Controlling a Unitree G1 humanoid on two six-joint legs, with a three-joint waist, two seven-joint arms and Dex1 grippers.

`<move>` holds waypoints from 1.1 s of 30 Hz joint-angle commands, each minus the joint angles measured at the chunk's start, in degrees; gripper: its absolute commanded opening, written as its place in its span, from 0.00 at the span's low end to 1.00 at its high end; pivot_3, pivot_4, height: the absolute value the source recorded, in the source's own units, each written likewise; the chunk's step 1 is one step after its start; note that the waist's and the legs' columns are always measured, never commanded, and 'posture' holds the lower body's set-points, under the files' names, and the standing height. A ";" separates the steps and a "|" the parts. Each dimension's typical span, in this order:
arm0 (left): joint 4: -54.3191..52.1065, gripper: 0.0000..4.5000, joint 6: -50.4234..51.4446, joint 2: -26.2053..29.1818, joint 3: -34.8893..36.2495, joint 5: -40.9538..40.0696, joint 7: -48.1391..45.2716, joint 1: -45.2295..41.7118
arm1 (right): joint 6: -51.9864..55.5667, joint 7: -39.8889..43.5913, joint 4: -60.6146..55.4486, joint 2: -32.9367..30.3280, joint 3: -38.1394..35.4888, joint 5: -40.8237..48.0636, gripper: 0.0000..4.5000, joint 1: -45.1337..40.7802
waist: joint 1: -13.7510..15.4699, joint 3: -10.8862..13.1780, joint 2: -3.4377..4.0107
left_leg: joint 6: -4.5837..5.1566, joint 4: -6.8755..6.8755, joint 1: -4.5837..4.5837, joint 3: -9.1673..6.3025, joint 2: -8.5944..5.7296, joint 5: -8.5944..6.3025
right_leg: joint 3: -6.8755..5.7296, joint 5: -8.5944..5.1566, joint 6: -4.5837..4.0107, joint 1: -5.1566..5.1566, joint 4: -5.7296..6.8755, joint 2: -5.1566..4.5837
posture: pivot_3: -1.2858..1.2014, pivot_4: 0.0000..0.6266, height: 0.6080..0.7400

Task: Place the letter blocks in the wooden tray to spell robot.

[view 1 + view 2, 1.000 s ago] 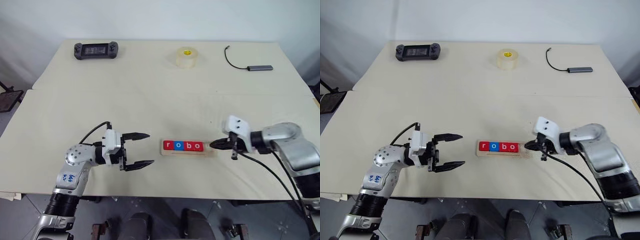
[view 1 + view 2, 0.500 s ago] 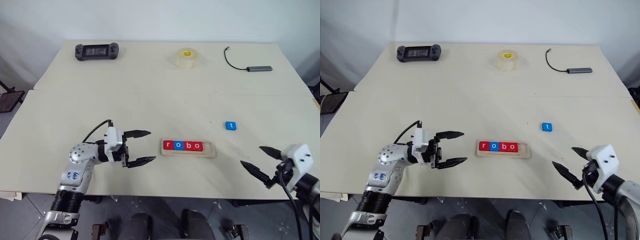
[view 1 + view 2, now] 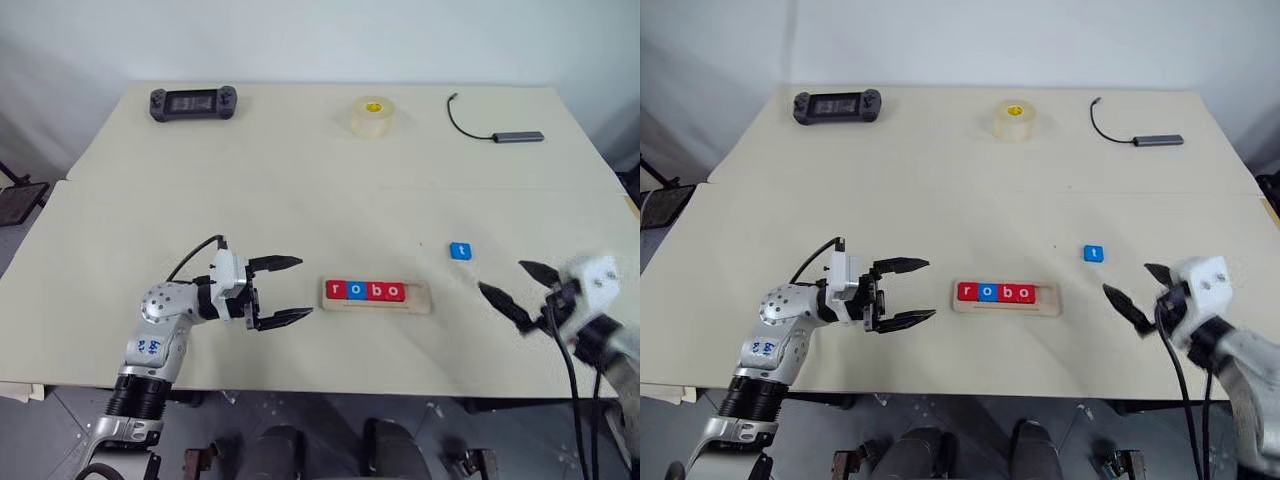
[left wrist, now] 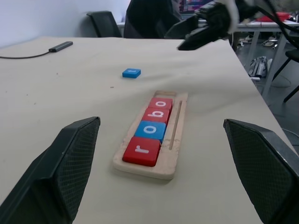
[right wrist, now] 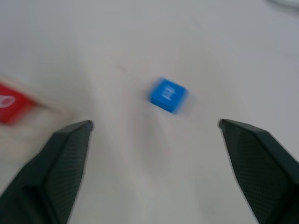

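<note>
The right hand [image 3: 1137, 292] is spread wide, holding nothing. The blue t block [image 3: 460, 251] lies flat on the table [image 3: 300, 180], near the tray [image 3: 377, 297]. It looks light, hard and thin; pinch its two side edges.

even, bright, diffuse light over the desk [image 3: 300, 190]; shadows faint and soft. right claw [image 3: 512, 290] smeared by motion blur in the head views. right wrist view blurred throughout; left wrist view sharp.
</note>
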 commanded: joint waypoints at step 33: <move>-2.51 1.00 -0.25 -0.15 -0.50 -0.02 0.93 0.88 | 33.71 -24.96 -1.55 11.39 6.47 -4.40 0.32 -23.18 | -0.19 -0.01 0.04 | -0.05 -0.05 -0.23 -0.13 -0.06 0.02 | -0.17 -0.05 -0.09 -0.16 0.15 0.04 | 0.52 0.24 1.00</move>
